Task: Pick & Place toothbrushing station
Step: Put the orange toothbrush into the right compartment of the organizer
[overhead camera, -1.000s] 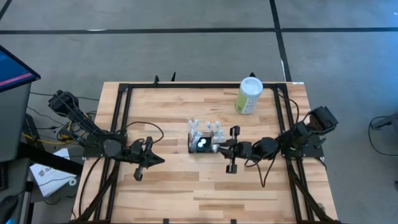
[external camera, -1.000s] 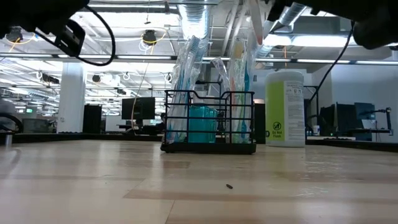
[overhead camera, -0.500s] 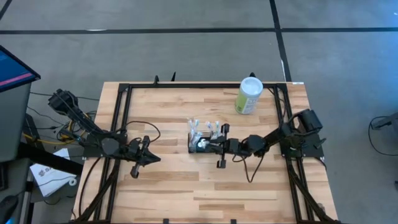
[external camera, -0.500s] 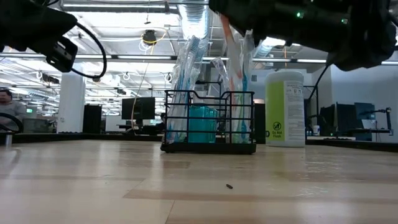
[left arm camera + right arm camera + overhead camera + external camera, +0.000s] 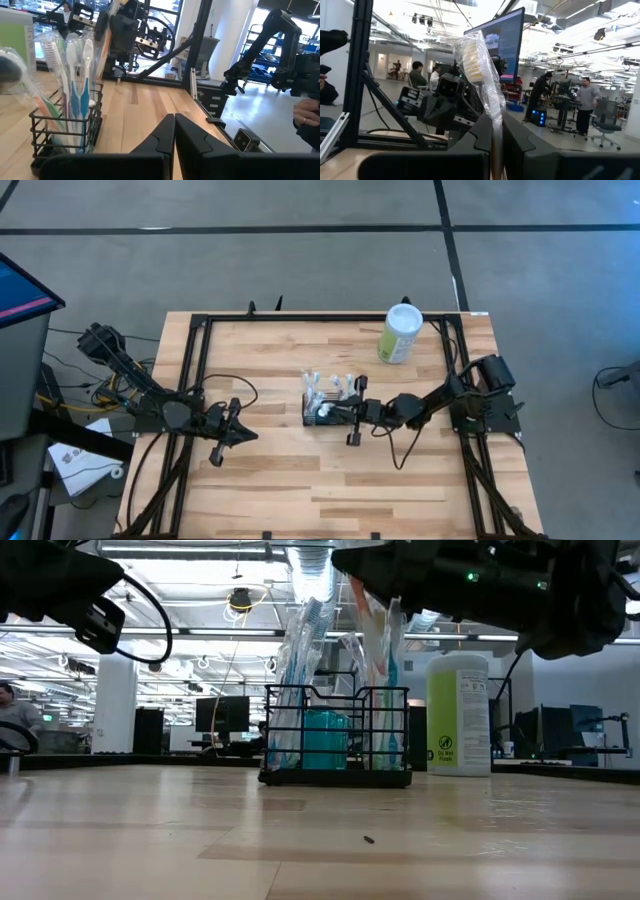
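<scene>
The right end effector (image 5: 352, 413) pinches a plastic-wrapped toothbrush (image 5: 481, 75) above the black wire-mesh caddy (image 5: 322, 412) mid-table; the shut, empty left end effector (image 5: 224, 442) waits.

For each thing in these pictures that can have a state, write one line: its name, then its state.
Black wire-mesh caddy: upright on the table, holding wrapped toothbrushes.
Pale-green canister with white lid: upright, lid on.
Right gripper: shut on a plastic-wrapped toothbrush at the caddy.
Left gripper: shut, empty, apart from the caddy.
</scene>
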`<state>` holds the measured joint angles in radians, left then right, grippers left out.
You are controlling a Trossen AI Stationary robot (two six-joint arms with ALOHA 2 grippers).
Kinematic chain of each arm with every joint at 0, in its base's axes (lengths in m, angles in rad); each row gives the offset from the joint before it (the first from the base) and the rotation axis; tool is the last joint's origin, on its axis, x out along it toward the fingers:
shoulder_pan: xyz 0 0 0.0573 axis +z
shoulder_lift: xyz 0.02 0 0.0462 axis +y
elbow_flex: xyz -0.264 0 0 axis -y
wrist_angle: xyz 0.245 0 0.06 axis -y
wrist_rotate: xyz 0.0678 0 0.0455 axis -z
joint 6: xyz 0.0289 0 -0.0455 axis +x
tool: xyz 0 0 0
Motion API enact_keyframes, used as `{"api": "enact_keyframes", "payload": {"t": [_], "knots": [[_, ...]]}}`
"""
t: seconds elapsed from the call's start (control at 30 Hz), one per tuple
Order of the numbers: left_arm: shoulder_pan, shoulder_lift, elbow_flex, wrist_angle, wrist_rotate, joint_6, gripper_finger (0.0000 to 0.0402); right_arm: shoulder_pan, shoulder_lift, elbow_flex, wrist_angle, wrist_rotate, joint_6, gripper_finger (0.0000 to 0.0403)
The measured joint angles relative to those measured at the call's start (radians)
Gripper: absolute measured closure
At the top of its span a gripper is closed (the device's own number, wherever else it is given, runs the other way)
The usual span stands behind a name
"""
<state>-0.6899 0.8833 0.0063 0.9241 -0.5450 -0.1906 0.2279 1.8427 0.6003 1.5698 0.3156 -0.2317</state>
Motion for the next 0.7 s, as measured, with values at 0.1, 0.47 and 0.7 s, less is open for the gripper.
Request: {"api": "enact_keyframes", "payload": {"t": [0.1, 0.47, 0.7], "knots": [[0.0, 0.0, 0.0, -0.001, 0.0, -0.003, 0.0396, 0.003, 0.001, -0.001, -0.001, -0.001, 0.0, 0.0392], [0.0, 0.0, 0.0, -0.003, 0.0, -0.033, 0.0396, 0.044, -0.035, -0.004, -0.002, 0.029, -0.014, 0.0392], [0.005, 0.003, 0.019, 0.01, -0.043, 0.031, 0.0396, 0.084, -0.125, 0.002, 0.0, 0.028, -0.006, 0.0392]]}}
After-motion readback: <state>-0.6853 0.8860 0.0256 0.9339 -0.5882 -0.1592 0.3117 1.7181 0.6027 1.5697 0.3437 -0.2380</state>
